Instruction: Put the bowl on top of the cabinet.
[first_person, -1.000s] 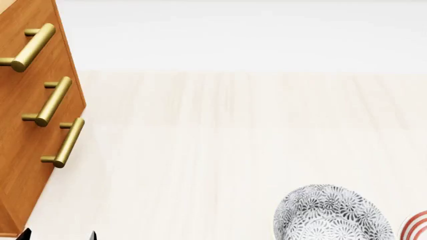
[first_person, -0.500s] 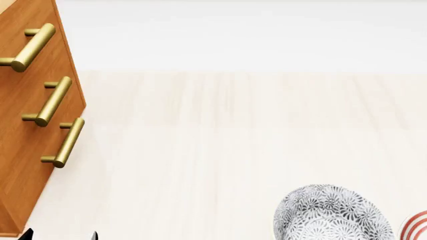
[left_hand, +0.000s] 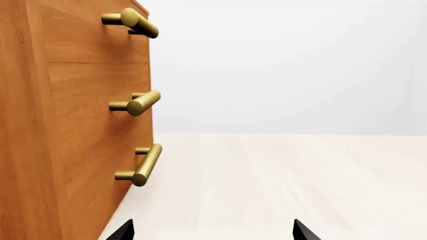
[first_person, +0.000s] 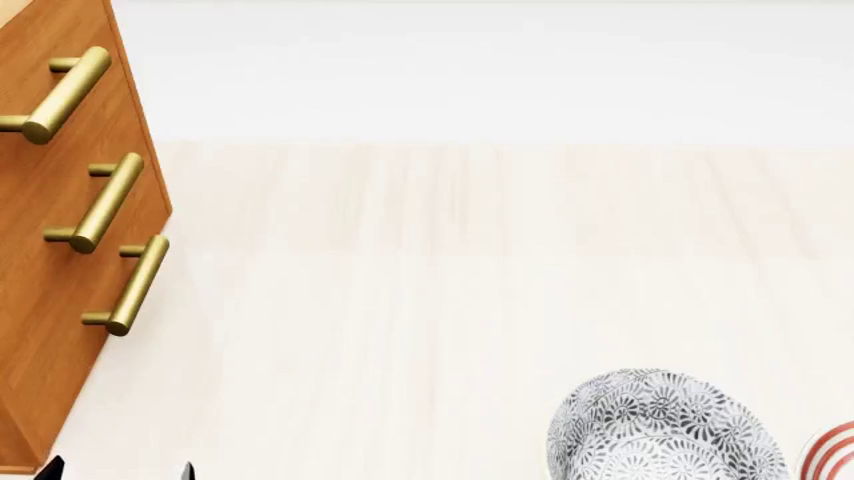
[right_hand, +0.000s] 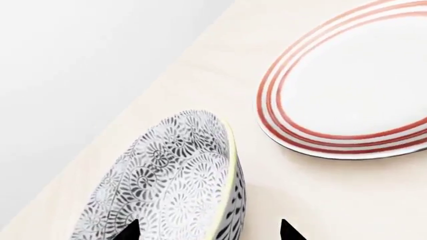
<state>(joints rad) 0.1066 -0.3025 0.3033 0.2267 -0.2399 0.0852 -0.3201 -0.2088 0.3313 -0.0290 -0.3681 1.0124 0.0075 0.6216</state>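
Your floral bowl (first_person: 663, 428) sits at the near right of the pale wooden worktop (first_person: 441, 300), with the red-ringed plate (right_hand: 353, 90) just beside it on the right, apart from it. The right end effector (right_hand: 208, 231) is spread wide, its tips straddling the bowl's rim. Far to the left stands the orange-brown cabinet (first_person: 54, 250); your left end effector (left_hand: 212, 231) is near it, wide and empty.

Text on cabinet (first_person: 60, 300): none readable.
Text on bowl (right_hand: 170, 192): none, only floral pattern.
Text on plate (right_hand: 347, 90): none, only red rings.
Labels, brands, numbers elsewhere: none seen.
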